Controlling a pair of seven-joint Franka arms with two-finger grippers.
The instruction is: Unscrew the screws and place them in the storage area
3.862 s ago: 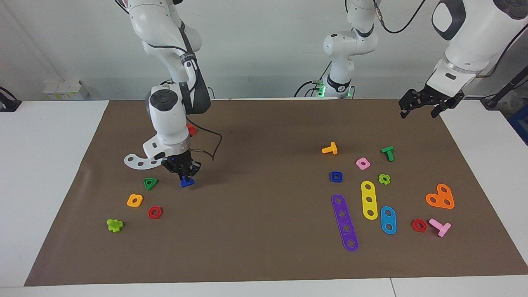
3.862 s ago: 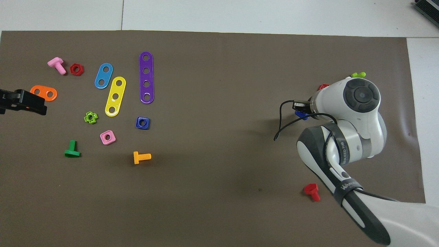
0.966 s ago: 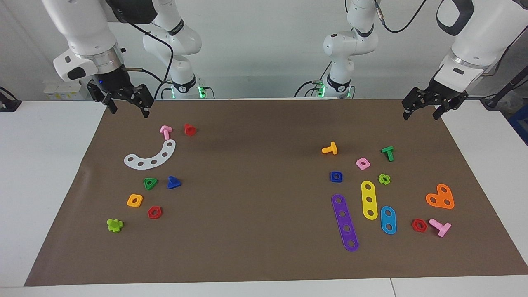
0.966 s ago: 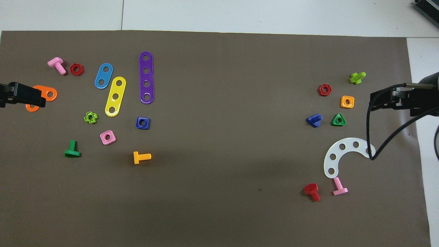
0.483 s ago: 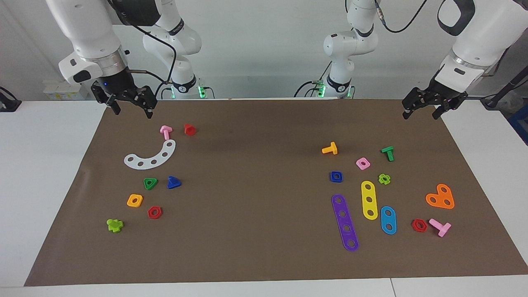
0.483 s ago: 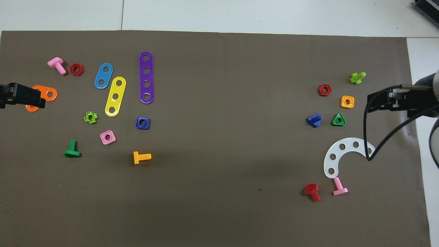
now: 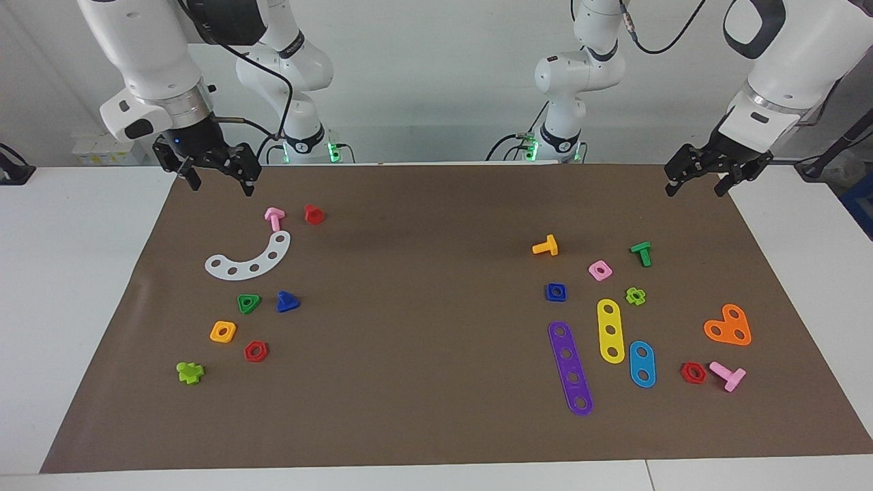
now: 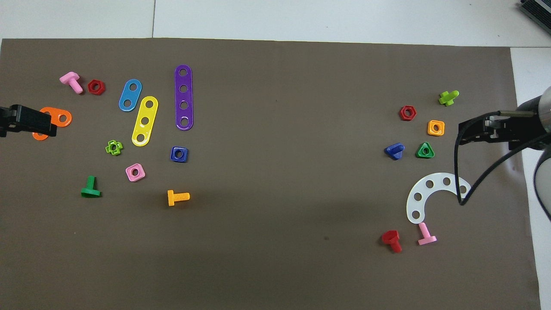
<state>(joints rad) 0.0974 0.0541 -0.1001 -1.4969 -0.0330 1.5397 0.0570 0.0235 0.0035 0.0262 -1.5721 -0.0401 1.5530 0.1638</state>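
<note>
Lying beside green nut (image 7: pixel 249 303), blue bolt (image 7: pixel 287 301) (pincers raised, empty)

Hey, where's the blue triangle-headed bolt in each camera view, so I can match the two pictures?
Facing view: the blue bolt lies on the brown mat at the right arm's end of the table, beside the green triangular nut.
Overhead view: the blue bolt lies beside the same green triangular nut.
Shared landmark: the white curved strip, nearer to the robots than the bolt.
</note>
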